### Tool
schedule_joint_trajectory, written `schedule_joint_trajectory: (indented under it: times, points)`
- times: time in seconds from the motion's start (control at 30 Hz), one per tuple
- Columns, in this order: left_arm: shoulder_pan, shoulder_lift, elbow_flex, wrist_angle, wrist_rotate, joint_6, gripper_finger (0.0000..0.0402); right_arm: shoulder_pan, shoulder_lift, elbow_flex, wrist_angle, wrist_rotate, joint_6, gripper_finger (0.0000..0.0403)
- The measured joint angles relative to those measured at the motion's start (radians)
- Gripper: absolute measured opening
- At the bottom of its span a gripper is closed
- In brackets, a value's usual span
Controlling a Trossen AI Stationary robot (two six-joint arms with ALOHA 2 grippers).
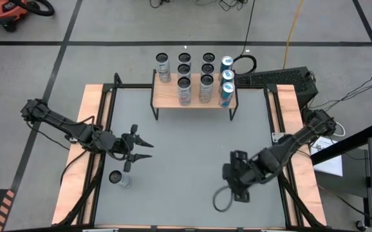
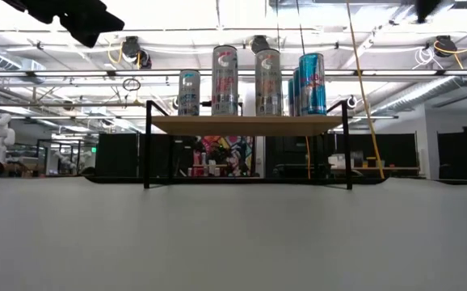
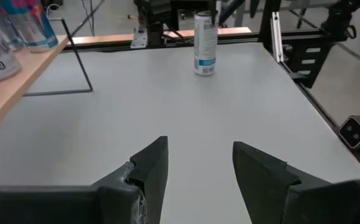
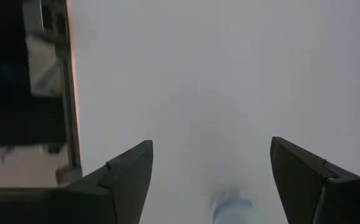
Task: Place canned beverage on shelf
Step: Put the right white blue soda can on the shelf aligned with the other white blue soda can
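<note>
**Open centre, crowded shelf**

You have the whole middle of the table bare between the two arms. At the far edge the shelf is packed with upright cans; its only bare plank lies at the front left corner. A lone can stands near the left edge, just beside the left gripper. The right gripper hangs over the near right part.

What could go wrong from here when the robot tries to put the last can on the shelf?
1. The shelf is already crowded with cans, so a new can may knock them over.
2. The loose can stands near the table's left edge; a bump from the open left gripper could tip it off.
</note>
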Motion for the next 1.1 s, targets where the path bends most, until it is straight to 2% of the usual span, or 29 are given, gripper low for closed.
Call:
schedule_joint_trajectory:
  times: [0.17, 0.4, 0.57, 1.1]
  points:
    - [0.0, 0.026, 0.0, 0.0, -0.001, -0.002, 0.0177, 0.075, 0.001, 0.033, -0.157, 0.001, 0.061, 0.0262]
    - [0.0, 0.081, 0.0, 0.069, -0.001, 0.015, 0.0177, 0.108, 0.001, 0.035, -0.342, 0.028, 0.139, 0.0295]
    - [0.0, 0.111, 0.001, 0.106, -0.001, 0.027, 0.0177, 0.11, 0.001, 0.035, -0.378, 0.025, 0.146, 0.0314]
    - [-0.006, 0.12, 0.001, 0.123, -0.001, 0.027, 0.0177, 0.129, 0.001, -0.04, -0.382, -0.001, 0.165, 0.0316]
